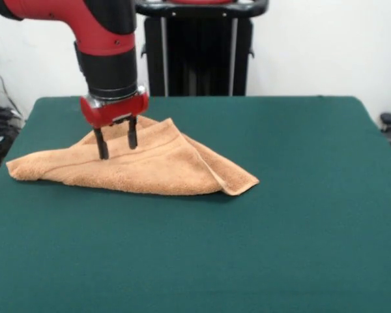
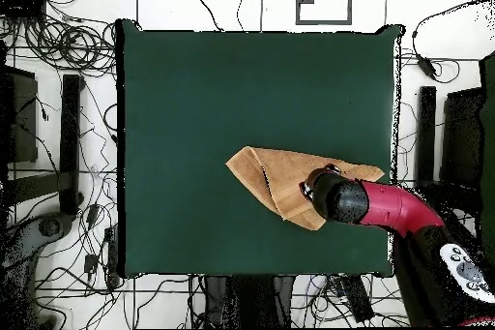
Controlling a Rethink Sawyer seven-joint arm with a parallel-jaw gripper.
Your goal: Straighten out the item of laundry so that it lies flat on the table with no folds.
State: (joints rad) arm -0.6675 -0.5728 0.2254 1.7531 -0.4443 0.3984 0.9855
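The peach-orange towel (image 1: 143, 168) lies folded into a rough triangle on the dark green table (image 1: 280, 215), left of centre in the front view. A folded-over flap runs to its right corner. In the overhead view the towel (image 2: 276, 179) sits right of centre, towards the robot's side. My gripper (image 1: 116, 143) hangs from the red arm over the towel's upper left part. Its two black fingers (image 1: 101, 145) are spread apart, tips at or just above the cloth, holding nothing. In the overhead view the arm (image 2: 377, 202) hides the gripper and the towel's right part.
The robot's black pedestal (image 1: 199, 49) stands at the table's far side. Cables and equipment (image 2: 58, 104) lie on the floor around the table (image 2: 193, 94). Green surface stretches widely to the right and front of the towel.
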